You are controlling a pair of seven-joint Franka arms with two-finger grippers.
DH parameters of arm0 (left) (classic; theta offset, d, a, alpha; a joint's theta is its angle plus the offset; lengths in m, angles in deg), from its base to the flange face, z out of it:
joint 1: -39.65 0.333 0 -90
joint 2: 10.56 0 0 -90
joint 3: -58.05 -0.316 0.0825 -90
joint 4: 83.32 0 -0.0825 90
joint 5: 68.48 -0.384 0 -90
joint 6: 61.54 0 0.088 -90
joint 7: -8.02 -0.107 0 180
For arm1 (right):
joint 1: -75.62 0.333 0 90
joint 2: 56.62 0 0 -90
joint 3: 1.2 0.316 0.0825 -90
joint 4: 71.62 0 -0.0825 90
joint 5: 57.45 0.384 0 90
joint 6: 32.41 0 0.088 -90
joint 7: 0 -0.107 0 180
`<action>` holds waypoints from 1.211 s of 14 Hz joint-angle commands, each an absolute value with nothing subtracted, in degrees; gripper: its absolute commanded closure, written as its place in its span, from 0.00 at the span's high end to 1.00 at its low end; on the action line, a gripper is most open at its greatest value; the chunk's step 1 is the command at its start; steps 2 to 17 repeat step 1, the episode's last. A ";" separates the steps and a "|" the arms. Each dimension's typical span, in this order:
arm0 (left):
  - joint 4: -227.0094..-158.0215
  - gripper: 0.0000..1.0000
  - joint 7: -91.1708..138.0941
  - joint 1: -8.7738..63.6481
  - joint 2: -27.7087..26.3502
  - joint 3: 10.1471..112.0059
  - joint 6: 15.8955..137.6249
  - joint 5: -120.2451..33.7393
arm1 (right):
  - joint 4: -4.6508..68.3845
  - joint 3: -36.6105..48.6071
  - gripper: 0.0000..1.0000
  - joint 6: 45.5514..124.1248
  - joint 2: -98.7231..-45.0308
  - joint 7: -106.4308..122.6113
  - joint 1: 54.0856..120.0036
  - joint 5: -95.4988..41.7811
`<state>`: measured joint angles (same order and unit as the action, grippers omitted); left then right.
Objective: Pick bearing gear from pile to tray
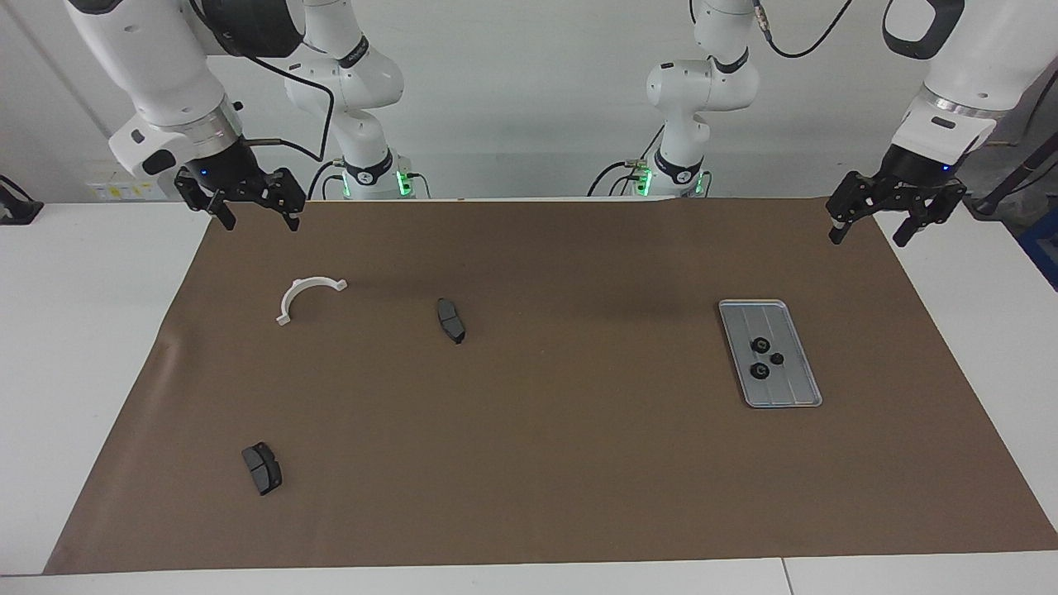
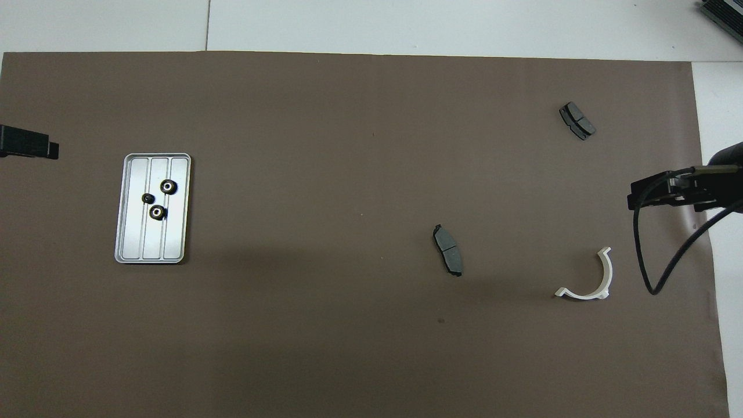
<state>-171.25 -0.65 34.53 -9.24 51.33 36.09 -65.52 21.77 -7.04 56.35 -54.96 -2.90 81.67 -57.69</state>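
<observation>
The silver tray [image 1: 748, 318] lies on the brown mat toward the left arm's end and holds three black gears [image 1: 760, 345]; it also shows in the overhead view [image 2: 151, 244] with the gears [image 2: 168, 186]. What is left of the pile is a white half-ring bracket [image 1: 296, 290] and two dark brake pads [image 1: 451, 321] [image 1: 262, 468], with no loose gear among them. My right gripper [image 1: 258, 216] hangs open and empty over the mat's edge beside the bracket. My left gripper [image 1: 869, 235] hangs open and empty over the mat's corner beside the tray.
The brown mat [image 1: 545, 446] covers most of the white table. In the overhead view the bracket [image 2: 608, 277], the brake pads [image 2: 448, 249] [image 2: 577, 120], the right gripper [image 2: 656, 194] with its cable, and the left gripper's tip [image 2: 35, 145] show.
</observation>
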 commanded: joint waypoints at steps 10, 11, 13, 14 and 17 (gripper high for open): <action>-172.61 1.00 0.11 34.73 -10.30 51.63 35.58 -66.72 | 22.60 -7.44 1.00 57.15 -54.25 -3.95 81.68 -57.36; -172.61 1.00 0.11 34.73 -10.30 51.63 35.58 -66.72 | 22.60 -7.44 1.00 57.15 -54.25 -3.95 81.68 -57.36; -172.61 1.00 0.11 34.73 -10.30 51.63 35.58 -66.72 | 22.60 -7.44 1.00 57.15 -54.25 -3.95 81.68 -57.36; -172.61 1.00 0.11 34.73 -10.30 51.63 35.58 -66.72 | 22.60 -7.44 1.00 57.15 -54.25 -3.95 81.68 -57.36; -172.61 1.00 0.11 34.73 -10.30 51.63 35.58 -66.72 | 22.60 -7.44 1.00 57.15 -54.25 -3.95 81.68 -57.36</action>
